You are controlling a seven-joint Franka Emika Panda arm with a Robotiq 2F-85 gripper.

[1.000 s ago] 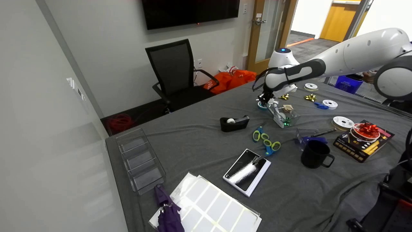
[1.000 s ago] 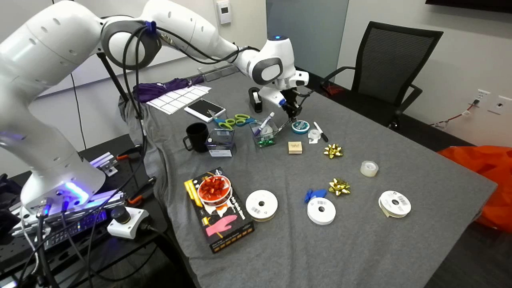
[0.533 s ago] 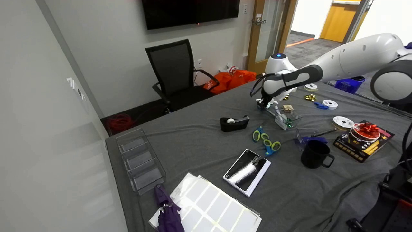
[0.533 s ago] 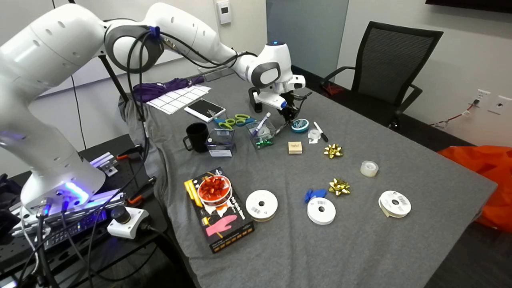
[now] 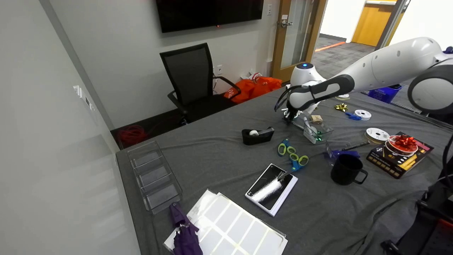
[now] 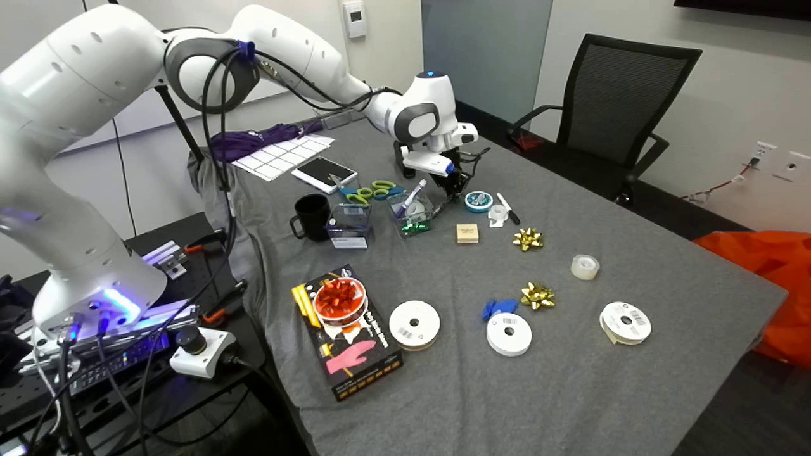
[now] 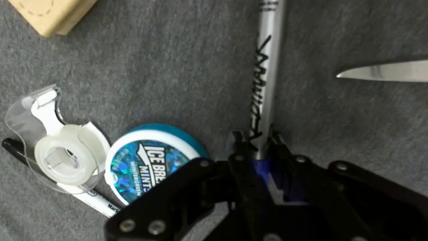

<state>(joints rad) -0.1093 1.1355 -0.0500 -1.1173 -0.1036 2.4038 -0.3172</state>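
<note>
My gripper (image 7: 256, 138) is opening around a silver marker (image 7: 265, 73) with black lettering and a blue end. It is low over the grey cloth; in an exterior view the gripper (image 6: 451, 189) partly hides the marker. The marker's far end reaches to a clear container (image 5: 310, 138) holding a white-and-purple marker (image 6: 412, 199) and a green bow (image 6: 415, 227). A round teal mint tin (image 7: 150, 164) lies beside the fingers, also seen in an exterior view (image 6: 478, 202). Near it are a clear tape roll (image 7: 67, 157), a white marker (image 7: 97, 202) and a wooden block (image 7: 53, 15).
A scissor blade (image 7: 384, 71) points toward the gripper. Scissors (image 5: 299, 161), a black tape dispenser (image 5: 257, 137), a black mug (image 6: 312, 218) and a clear box (image 6: 350, 231) stand nearby. Gold bows (image 6: 537, 296), ribbon spools (image 6: 509, 334) and a black box (image 6: 355, 367) lie farther off.
The gripper has moved lower and slightly toward the clear container, with the silver marker moving along. The clear container has shifted a little the same way. The mint tin has moved slightly.
</note>
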